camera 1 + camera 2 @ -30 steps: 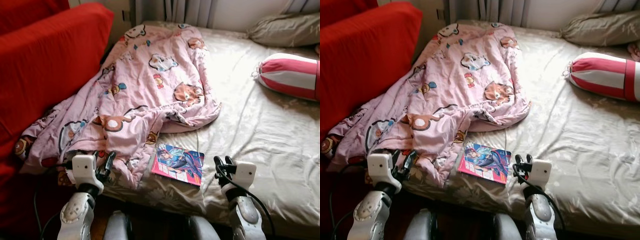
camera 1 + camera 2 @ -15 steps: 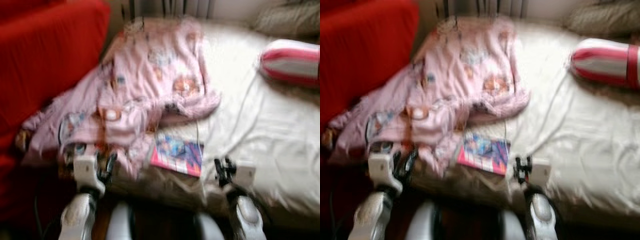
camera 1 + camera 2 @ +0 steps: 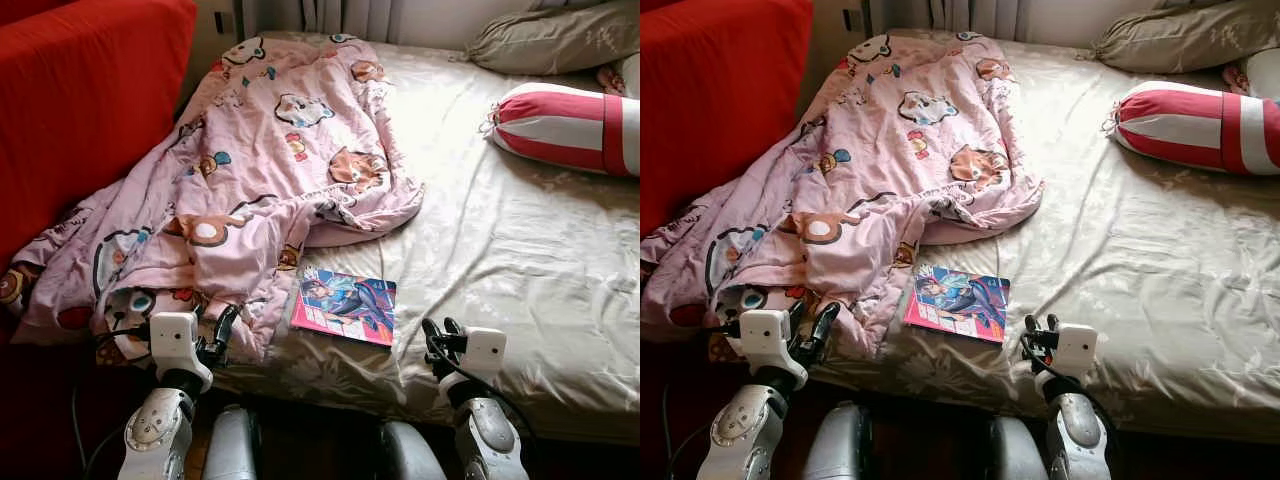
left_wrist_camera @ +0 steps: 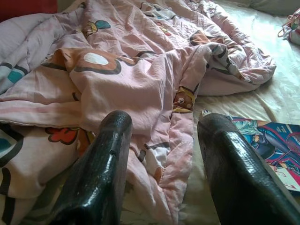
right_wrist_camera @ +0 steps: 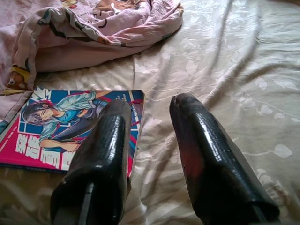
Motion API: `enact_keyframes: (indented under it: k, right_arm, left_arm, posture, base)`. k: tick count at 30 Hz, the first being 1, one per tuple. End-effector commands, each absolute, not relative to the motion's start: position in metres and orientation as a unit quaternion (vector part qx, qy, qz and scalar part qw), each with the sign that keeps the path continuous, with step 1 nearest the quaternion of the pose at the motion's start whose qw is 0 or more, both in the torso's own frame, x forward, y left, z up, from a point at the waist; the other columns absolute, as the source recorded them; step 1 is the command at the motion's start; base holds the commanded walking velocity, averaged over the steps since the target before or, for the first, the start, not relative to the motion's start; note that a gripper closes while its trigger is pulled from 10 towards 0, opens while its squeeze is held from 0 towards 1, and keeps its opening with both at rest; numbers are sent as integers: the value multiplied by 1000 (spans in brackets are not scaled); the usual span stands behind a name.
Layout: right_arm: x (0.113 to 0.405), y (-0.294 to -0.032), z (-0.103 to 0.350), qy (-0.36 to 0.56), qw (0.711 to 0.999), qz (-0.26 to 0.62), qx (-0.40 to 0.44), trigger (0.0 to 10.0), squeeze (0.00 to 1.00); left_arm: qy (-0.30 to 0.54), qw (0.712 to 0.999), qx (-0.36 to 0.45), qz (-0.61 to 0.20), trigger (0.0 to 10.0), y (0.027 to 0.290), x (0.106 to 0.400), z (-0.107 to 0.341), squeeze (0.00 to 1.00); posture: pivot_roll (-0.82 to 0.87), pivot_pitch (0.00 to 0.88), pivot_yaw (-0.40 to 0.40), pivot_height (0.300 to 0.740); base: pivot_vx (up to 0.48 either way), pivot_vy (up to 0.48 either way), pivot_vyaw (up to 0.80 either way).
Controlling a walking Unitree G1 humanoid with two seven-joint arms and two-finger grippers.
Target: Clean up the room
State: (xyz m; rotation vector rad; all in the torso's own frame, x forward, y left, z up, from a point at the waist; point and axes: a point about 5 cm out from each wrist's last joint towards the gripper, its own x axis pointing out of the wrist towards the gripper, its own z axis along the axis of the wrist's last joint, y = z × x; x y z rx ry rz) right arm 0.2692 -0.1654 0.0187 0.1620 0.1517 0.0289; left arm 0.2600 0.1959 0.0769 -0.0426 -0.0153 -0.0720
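Grippers: left gripper (image 3: 214, 341) hangs at the near bed edge with its two black fingers spread and empty, just before the quilt's drooping corner; right gripper (image 3: 437, 340) hangs at the same edge, fingers parted with nothing between them, near the book.
Book: thin glossy comic book with a blue and pink illustrated cover (image 3: 344, 306) lies flat on the beige patterned bedsheet (image 3: 500, 240), its far corner touching the quilt's hem.
Quilt: crumpled pink cartoon-print quilt (image 3: 250, 170) sprawls from the near left corner up the bed's left side, one edge spilling toward the red fabric sofa (image 3: 80, 100).
Far end: red-and-white striped bolster cushion (image 3: 565, 128) and beige satin pillow (image 3: 550, 40) sit well apart from the clutter.
Step, as I judge it: picking up the book looks likely; the right gripper seems best placed. A flat book on soft bedding probably calls for a low, shallow approach, catching the free near edge so the sheet is not pinched with it.
Right wrist view: shows the book's bare edge, lying against the sheet.
Left wrist view: shows the quilt's folded hem reaching the book's corner.
Eye views: give the whole layout.
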Motion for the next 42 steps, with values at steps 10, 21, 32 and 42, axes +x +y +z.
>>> enact_keyframes:
  k: [10,21,32,42]
  right_arm:
    - [263,-165,11,96,993,28,69,10000,0]
    - [261,-157,11,95,993,62,44,10000,0]
    - [258,-151,9,96,989,93,57,10000,0]
    - [257,-147,8,96,987,119,48,10000,0]
  left_arm:
    - [2,999,-11,-39,10000,196,257,76,0]
    - [6,999,-13,-40,10000,196,258,76,0]
    - [6,999,-16,-49,10000,194,258,76,0]
    - [8,999,-13,-49,10000,195,257,75,0]
  posture:
    - [56,186,-48,586]
    - [56,189,-50,586]
    - [54,192,-50,586]
    - [54,193,-48,586]
  base:
    - [0,0,0]
    - [0,0,0]
    - [24,0,412]
    - [269,0,400]
